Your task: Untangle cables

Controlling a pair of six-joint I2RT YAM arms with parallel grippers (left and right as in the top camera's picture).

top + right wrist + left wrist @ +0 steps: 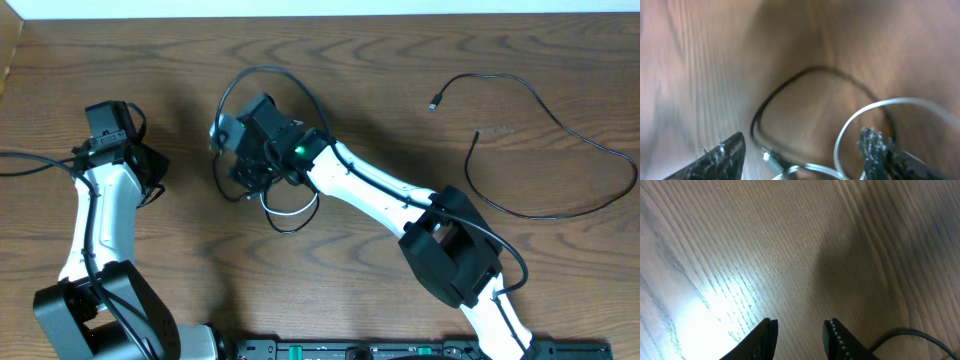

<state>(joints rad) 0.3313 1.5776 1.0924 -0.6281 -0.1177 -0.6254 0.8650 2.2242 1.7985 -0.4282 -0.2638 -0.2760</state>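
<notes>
Slack marks the left gripper (pixel 800 330) at 9 o'clock — released, empty, parked clear of the work, I judge. Near centre the right gripper (pixel 802 147) stands spread wide astride the white cable (pixel 865 109) and a dark loop (pixel 775 90) crossing it, pinching neither. At 2 o'clock the black cable (pixel 575 138) lies well apart.

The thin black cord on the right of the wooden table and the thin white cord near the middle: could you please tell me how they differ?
The thin black cord sprawls in one wide open curve with both ends visible; the thin white cord curls in a small loop. The black one lies alone on the right of the wooden table; the white one sits beneath the right gripper. Both are thin and rest on the table.
</notes>
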